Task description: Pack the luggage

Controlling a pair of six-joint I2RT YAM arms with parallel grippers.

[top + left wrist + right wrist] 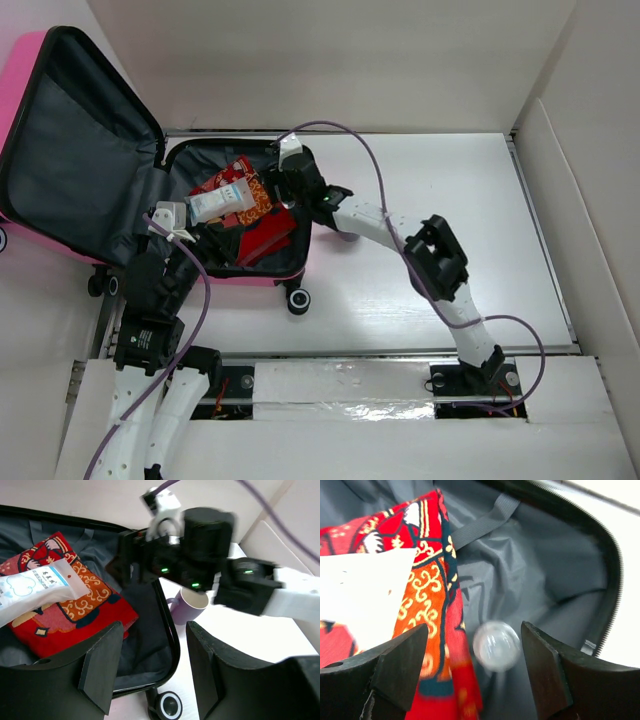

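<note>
Pink luggage (80,160), open at the left of the table (450,250), holds a folded red cloth (75,595) and a tissue pack (35,585); right gripper (472,647) gapes over a clear round item, left gripper (152,650) gapes empty, purple mug (192,605) unpacked.

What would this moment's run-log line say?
luggage: open, part packed | right gripper: open, small clear round item loose between jaws | left gripper: open, empty

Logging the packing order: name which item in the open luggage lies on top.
The white packet with blue print; it lies across the red patterned cloth, which sits beneath it.
</note>
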